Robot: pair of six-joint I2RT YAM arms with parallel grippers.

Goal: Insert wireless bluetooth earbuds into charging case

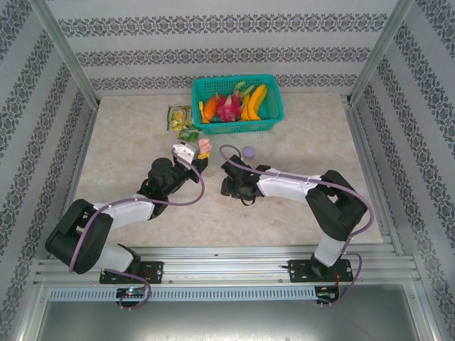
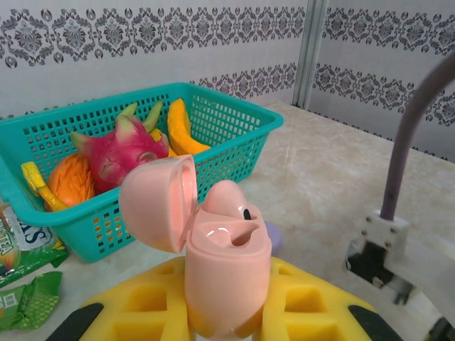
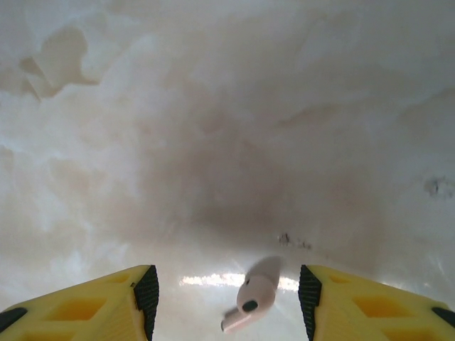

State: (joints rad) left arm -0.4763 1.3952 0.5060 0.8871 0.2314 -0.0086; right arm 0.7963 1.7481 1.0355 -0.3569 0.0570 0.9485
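My left gripper (image 2: 227, 316) is shut on the pale pink charging case (image 2: 226, 273), holding it upright between the yellow fingers. The lid (image 2: 158, 202) is flipped open to the left. One pink earbud (image 2: 229, 200) sits in the case's far slot, and the near slot is bare. From above, the case (image 1: 205, 147) sits at the tip of the left gripper (image 1: 193, 155). My right gripper (image 3: 227, 302) points down at the table, open. A second pale pink earbud (image 3: 252, 297) lies on the marble between its black pads, touching neither. The right gripper (image 1: 232, 186) is at mid-table.
A teal basket (image 1: 271, 106) of toy fruit stands at the back centre, with snack packets (image 1: 180, 119) to its left. A round purple case (image 1: 249, 151) lies just behind the right gripper, and it also peeks out behind the pink case (image 2: 274, 236).
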